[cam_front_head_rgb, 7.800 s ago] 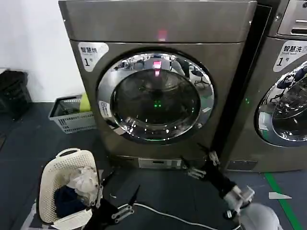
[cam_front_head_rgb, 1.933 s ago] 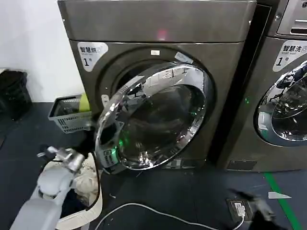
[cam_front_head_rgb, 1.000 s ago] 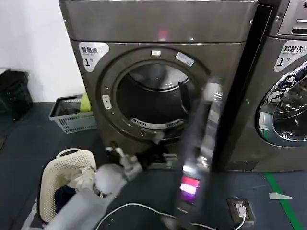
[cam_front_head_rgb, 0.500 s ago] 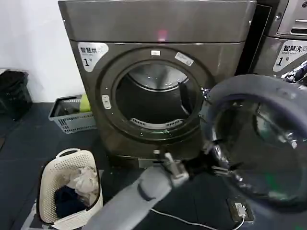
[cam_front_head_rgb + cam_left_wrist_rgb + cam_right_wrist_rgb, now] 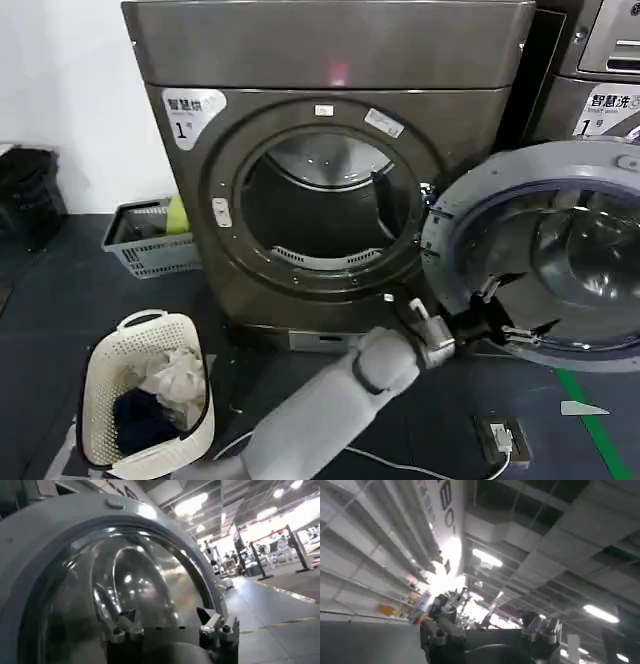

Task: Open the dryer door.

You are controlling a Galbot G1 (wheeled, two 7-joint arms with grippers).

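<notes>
1. Left gripper (image 5: pixel 505 312) reaches across from the 7 o'clock corner of the head view to the inner face of the dryer door (image 5: pixel 545 255), its grey arm (image 5: pixel 330 400) running diagonally up from the floor.
2. Its two fingers (image 5: pixel 490 290) are spread apart with nothing clamped between them; the tips lie against or just in front of the door's inner rim, and contact cannot be confirmed.
3. From the left wrist view the same gripper (image 5: pixel 167 627) shows both finger ends splayed wide in front of the door's domed glass (image 5: pixel 145 580), which sits inside a broad grey ring.
4. The dryer door is swung wide open at 3 o'clock of the head view, hinged on the right side of the drum opening (image 5: pixel 320 205), with its inner side turned toward the camera.
5. The dryer (image 5: pixel 330 60) stands at centre, marked with a number 1 label (image 5: pixel 192 110) at 10 o'clock of its front, and the bare metal drum is visible through the opening.
6. A second machine (image 5: pixel 605 60) stands just beside it at 2 o'clock, partly covered by the open door.
7. A white laundry basket (image 5: pixel 150 390) holding clothes sits on the dark floor at 8 o'clock, and a grey crate (image 5: pixel 150 240) rests near the wall at 9 o'clock.
8. Right gripper (image 5: pixel 490 630) appears in its wrist view pointed up at a ceiling with lights, its fingers apart and holding nothing.
</notes>
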